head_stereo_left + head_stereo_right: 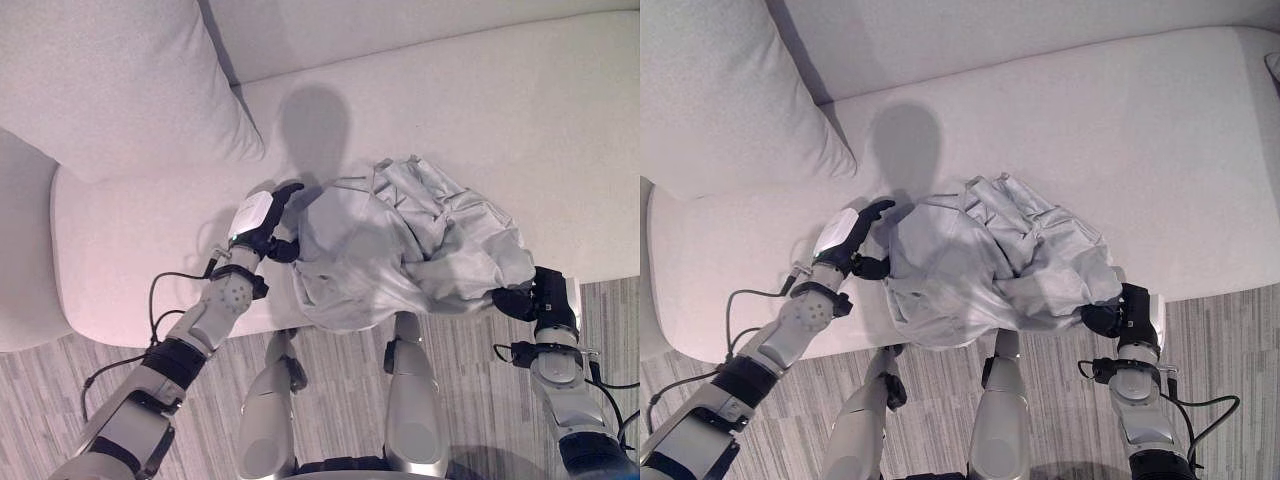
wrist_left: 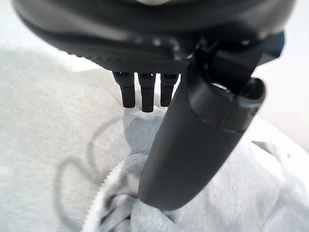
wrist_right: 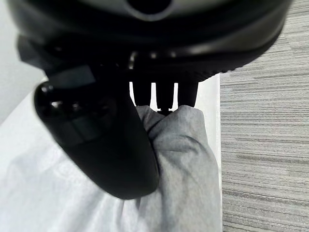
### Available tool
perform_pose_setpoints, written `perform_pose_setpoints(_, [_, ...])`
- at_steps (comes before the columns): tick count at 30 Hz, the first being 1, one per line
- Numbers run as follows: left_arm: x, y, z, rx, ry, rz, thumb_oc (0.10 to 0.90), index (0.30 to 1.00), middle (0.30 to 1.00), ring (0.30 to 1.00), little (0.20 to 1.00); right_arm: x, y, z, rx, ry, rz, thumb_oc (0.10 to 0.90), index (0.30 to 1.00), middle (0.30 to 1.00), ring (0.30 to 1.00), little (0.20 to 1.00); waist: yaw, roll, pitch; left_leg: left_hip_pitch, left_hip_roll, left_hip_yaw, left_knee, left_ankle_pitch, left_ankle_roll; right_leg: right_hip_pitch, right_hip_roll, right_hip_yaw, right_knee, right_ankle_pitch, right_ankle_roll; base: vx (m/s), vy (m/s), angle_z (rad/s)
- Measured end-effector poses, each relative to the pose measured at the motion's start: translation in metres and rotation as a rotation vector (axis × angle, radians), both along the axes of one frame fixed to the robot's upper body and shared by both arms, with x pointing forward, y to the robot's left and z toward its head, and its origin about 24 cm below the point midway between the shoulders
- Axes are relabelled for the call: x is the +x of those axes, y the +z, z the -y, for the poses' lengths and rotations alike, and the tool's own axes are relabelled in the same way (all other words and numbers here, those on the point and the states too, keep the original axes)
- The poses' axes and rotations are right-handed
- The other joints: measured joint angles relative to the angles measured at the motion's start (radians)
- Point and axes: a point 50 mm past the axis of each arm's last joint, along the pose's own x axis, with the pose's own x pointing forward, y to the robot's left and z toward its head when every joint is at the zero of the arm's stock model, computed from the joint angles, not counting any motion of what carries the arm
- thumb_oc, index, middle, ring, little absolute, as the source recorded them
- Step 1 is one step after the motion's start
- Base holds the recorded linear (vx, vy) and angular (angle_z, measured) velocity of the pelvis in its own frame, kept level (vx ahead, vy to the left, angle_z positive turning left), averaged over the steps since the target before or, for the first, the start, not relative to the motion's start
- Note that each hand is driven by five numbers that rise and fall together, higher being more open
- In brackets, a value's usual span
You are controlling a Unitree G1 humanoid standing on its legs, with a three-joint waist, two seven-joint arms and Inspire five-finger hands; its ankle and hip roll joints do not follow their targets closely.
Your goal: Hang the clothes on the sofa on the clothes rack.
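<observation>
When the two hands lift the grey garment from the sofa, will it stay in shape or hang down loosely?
The garment is crumpled in soft folds, so it will probably sag between the left hand and the right hand. It looks like thin cloth, likely light. The right hand pinches a bunched edge, so it probably will not slip.

Pale grey garment, off-white sofa, grey striped floor

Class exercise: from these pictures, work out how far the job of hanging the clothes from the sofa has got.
Early stage. Done: both hands have reached the grey garment. In hand: the right robot hand pinches a fold at the sofa seat's front edge; the left robot hand is closing on its other side by the zip. Left: the garment lies crumpled on the seat, so lifting and hanging remain.
</observation>
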Motion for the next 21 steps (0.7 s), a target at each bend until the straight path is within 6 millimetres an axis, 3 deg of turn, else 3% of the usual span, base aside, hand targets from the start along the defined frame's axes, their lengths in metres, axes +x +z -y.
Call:
perform_pose_setpoints(6, [0.011,0.016,0.011,-0.035,-0.016,0.034,0.400,0.300,0.300,0.300,0.300,0.001,-0.002,-0.005,-0.004,0.012,-0.005,0.400,0.300,0.300,0.300,0.300,-0.008,-0.016,0.009,0.000,0.006,-0.001,0.000,0.000,0.000,0.000,0.002,0.000,0.000,0.000,0.001,0.00,-0.006,0.00])
perform_pose_setpoints(11, [0.006,0.004,0.021,-0.032,-0.046,-0.001,0.400,0.300,0.300,0.300,0.300,0.003,-0.002,-0.010,-0.005,0.032,-0.001,0.400,0.300,0.300,0.300,0.300,-0.020,-0.020,0.012,0.009,0.014,0.001,0.000,0.001,0.000,0.007,0.013,-0.001,0.000,0.003,-0.003,0.02,-0.009,-0.04])
perform_pose_setpoints(17, [-0.002,-0.009,-0.002,-0.070,0.035,-0.032,0.400,0.300,0.300,0.300,0.300,0.003,-0.003,-0.011,-0.003,0.032,-0.005,0.400,0.300,0.300,0.300,0.300,-0.014,-0.018,0.010,0.106,0.017,-0.015,0.000,0.004,0.004,0.116,0.014,-0.024,-0.001,-0.009,-0.015,0.03,0.014,0.05])
perform_pose_setpoints(21, [-0.017,-0.006,-0.032,-0.131,0.113,-0.005,0.400,0.300,0.300,0.300,0.300,0.001,-0.002,-0.007,-0.009,0.014,-0.011,0.400,0.300,0.300,0.300,0.300,0.010,0.000,-0.002,0.146,0.028,-0.040,0.000,-0.009,-0.011,0.177,0.023,-0.048,-0.001,-0.014,-0.017,0.07,0.046,0.14])
